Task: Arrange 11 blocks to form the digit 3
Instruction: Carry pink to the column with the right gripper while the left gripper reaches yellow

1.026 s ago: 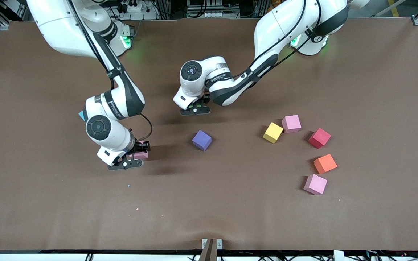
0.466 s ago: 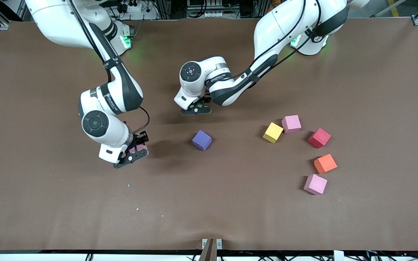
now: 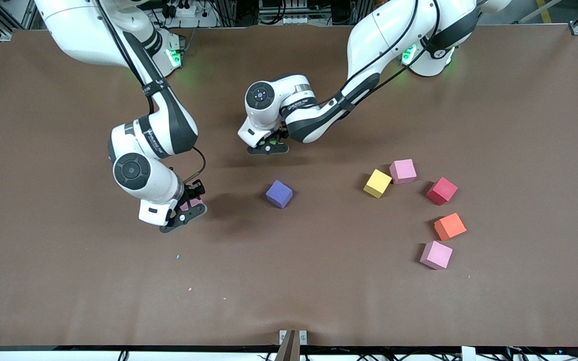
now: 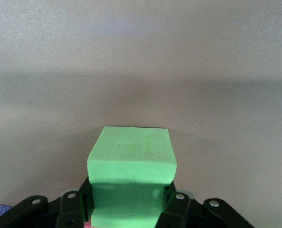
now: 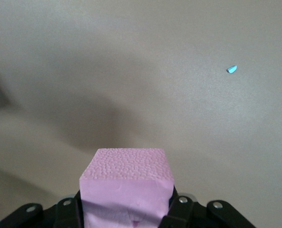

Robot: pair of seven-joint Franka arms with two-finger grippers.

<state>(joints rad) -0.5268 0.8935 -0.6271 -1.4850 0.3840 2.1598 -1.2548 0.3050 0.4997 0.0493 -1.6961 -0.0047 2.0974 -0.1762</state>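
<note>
My right gripper (image 3: 187, 207) is shut on a pink block (image 5: 126, 178) and hangs well above the table toward the right arm's end. My left gripper (image 3: 268, 146) is shut on a green block (image 4: 131, 164) over the table's middle, up toward the robots' bases. A purple block (image 3: 279, 193) lies loose between the two grippers. Toward the left arm's end lie a yellow block (image 3: 377, 183), a pink block (image 3: 403, 171), a red block (image 3: 441, 190), an orange block (image 3: 450, 226) and another pink block (image 3: 436, 254). No digit 3 figure is in view.
Small foam crumbs (image 3: 177, 256) lie on the brown mat nearer the front camera than my right gripper. One blue crumb (image 5: 231, 69) shows in the right wrist view. A metal bracket (image 3: 291, 340) sits at the table's front edge.
My right arm has turned its wrist and lifted the pink block slightly. My left arm has drawn the green block a little toward the bases. Loose blocks have not moved.
</note>
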